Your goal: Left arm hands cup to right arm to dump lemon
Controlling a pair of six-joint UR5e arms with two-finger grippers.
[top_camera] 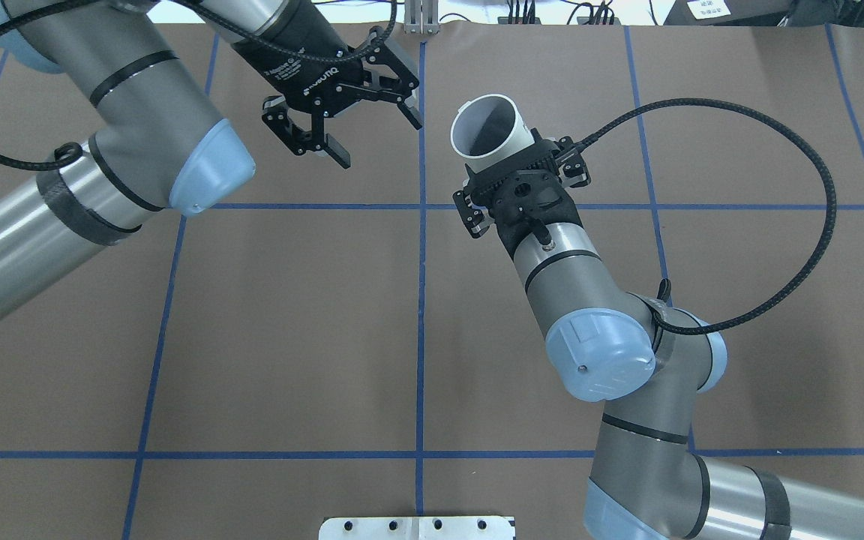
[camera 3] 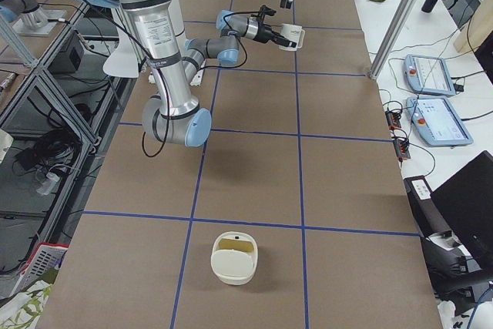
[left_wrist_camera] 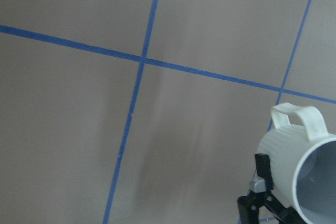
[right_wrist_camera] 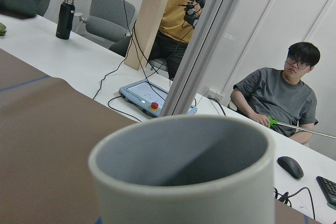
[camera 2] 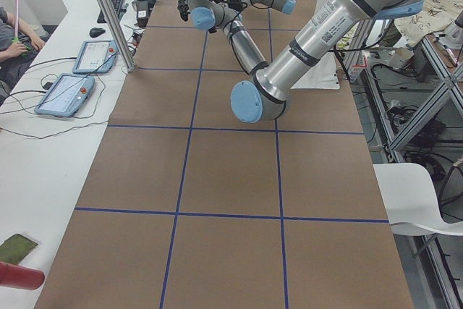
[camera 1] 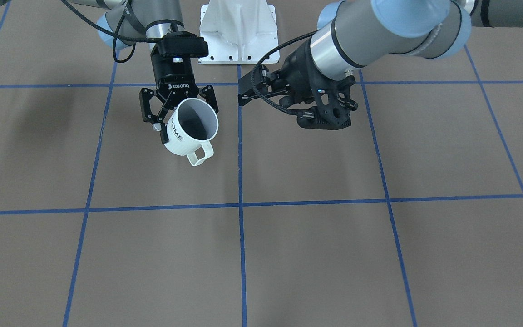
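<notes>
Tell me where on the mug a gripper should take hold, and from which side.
Across the smooth body of the mug, coming from the side opposite the handle, as the right gripper does. The round wall fits a two-finger grip, the handle sticks out sideways clear of it, and the mouth is left free for tipping.

Brown table, blue tape grid, white tub on it, perhaps yellow inside

Open gap between left tool, cup; white container well apart.
</notes>
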